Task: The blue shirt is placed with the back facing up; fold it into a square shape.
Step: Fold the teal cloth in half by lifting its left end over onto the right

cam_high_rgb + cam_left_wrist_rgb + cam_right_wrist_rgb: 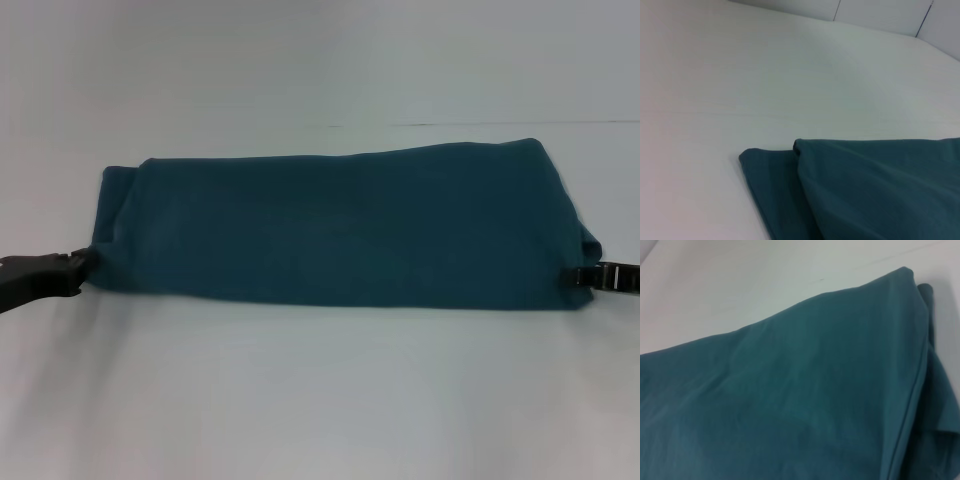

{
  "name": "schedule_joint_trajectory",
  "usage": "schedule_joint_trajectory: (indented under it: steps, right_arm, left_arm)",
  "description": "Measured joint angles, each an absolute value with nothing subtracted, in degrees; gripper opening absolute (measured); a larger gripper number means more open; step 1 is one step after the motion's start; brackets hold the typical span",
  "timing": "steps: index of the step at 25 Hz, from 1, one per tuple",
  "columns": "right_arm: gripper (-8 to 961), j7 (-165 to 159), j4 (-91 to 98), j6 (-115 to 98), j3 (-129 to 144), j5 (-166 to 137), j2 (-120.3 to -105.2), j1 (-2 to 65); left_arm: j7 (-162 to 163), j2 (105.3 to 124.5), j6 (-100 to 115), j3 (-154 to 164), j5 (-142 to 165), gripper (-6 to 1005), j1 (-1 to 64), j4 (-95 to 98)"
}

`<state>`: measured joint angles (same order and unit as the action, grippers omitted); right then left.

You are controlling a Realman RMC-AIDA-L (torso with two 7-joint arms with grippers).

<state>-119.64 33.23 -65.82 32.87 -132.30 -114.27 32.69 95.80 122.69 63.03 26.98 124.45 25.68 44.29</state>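
Across the middle of the worktop: I see the blue shirt (340, 225) lying as a long band, plain side up, with no lettering showing, running from my left to my right.
Worktop: the worktop (320, 400) is a pale, bare surface; a faint seam line crosses it beyond the shirt.
Left claw: my left claw (78, 268) sits at the shirt's left near corner, touching the cloth edge; it is clenched on the fabric.
Right claw: my right claw (588, 277) is at the right near corner, tip against the cloth; I cannot tell whether it is clenched on the fabric or released.
Why placed so: with one claw at each end of the near edge, I judge the arms are set to handle the band by both corners together, so the cloth stays level and taut rather than bunching.
Layers: in the left wrist view a lower layer peeks out beyond the upper layer at that end, so the edges are not quite flush.
Right end: the fabric folds and sags a little at the corner.
In the way: nothing else lies near the shirt; my worry is the loose layers slipping apart.
Task state: I judge a square still needs the band's ends brought inward.
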Motion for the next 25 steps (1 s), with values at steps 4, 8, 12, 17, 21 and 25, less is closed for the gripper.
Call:
schedule_joint_trajectory:
  steps: [4,8,12,17,21,25]
  right_arm:
    - [97,-119.33,33.64,-65.83,32.73,-132.07,-114.25,32.53]
    - [54,-118.18,33.82,-66.61,32.12,-131.53,-114.25,32.22]
    - [11,-117.64,33.97,-67.74,32.02,-131.10,-114.13,31.81]
    - [12,-116.66,34.04,-68.97,31.18,-130.88,-114.01,31.15]
    - [12,-116.13,34.22,-69.56,30.94,-129.91,-113.76,30.03]
    - [11,-115.77,35.54,-70.87,30.59,-128.87,-113.67,28.80]
  left_arm:
    - [96.13,122.69,63.05,26.98,124.60,19,25.67,44.29]
    - [96.61,122.79,63.58,26.99,124.74,20,25.32,44.70]
    - [97.21,123.03,65.11,26.79,124.67,20,24.37,45.86]
    - [97.91,123.32,66.55,26.57,124.40,20,23.09,47.73]
    - [98.62,123.69,67.43,26.54,124.60,21,22.05,49.24]
    - [98.73,123.83,68.09,26.51,124.67,21,21.13,50.06]
